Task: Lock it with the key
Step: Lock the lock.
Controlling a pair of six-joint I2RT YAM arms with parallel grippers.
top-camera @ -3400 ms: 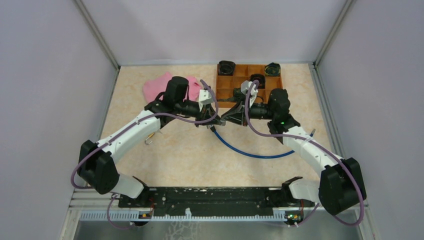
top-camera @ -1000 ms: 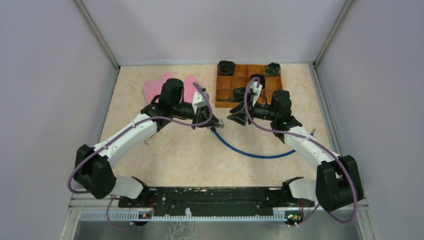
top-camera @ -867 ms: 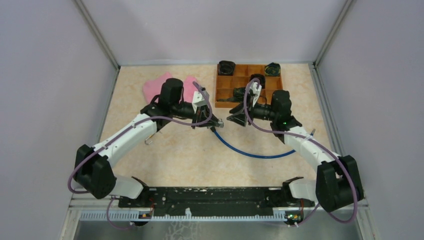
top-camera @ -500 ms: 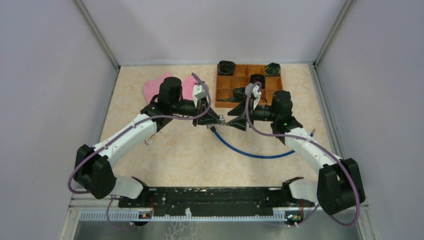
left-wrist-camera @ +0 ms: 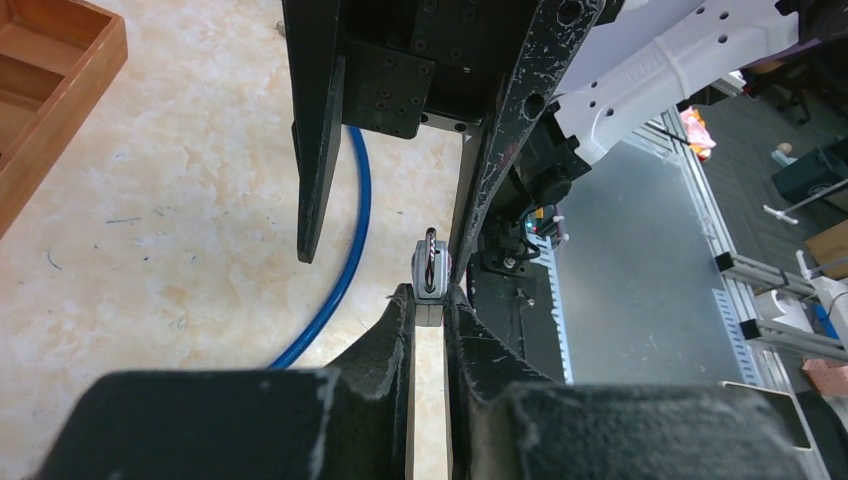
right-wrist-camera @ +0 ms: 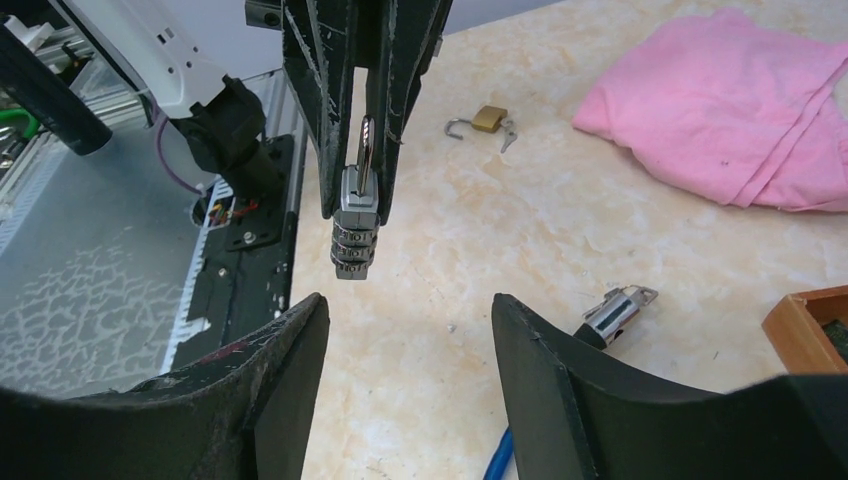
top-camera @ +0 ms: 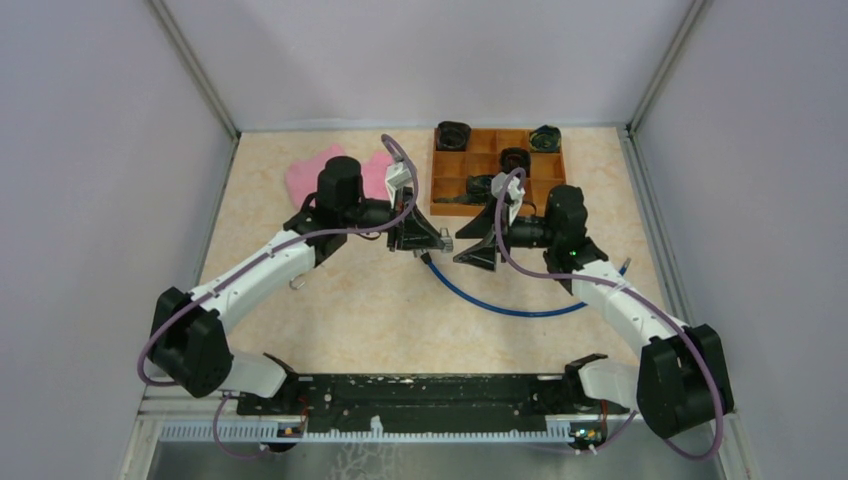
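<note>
My left gripper [left-wrist-camera: 430, 300] is shut on a small silver padlock [left-wrist-camera: 430, 272] with number wheels and holds it above the table. In the right wrist view that silver padlock [right-wrist-camera: 355, 235] hangs from the left fingers [right-wrist-camera: 335, 110]. My right gripper [right-wrist-camera: 410, 300] faces it from a short distance, open, with nothing between its fingers. In the top view the two grippers, left [top-camera: 425, 242] and right [top-camera: 478, 247], stand tip to tip at the table's middle. A brass padlock [right-wrist-camera: 488, 118] with its shackle open lies on the table, a small key [right-wrist-camera: 509, 136] beside it.
A blue cable [top-camera: 500, 303] curves across the table, its metal end [right-wrist-camera: 618, 310] under the grippers. A pink cloth [top-camera: 335, 172] lies at the back left. A wooden compartment tray [top-camera: 436, 170] with dark objects stands at the back right.
The right gripper's jaws have opened wider and it has shifted slightly toward the near edge. The left wrist has turned with the silver padlock still in it.
</note>
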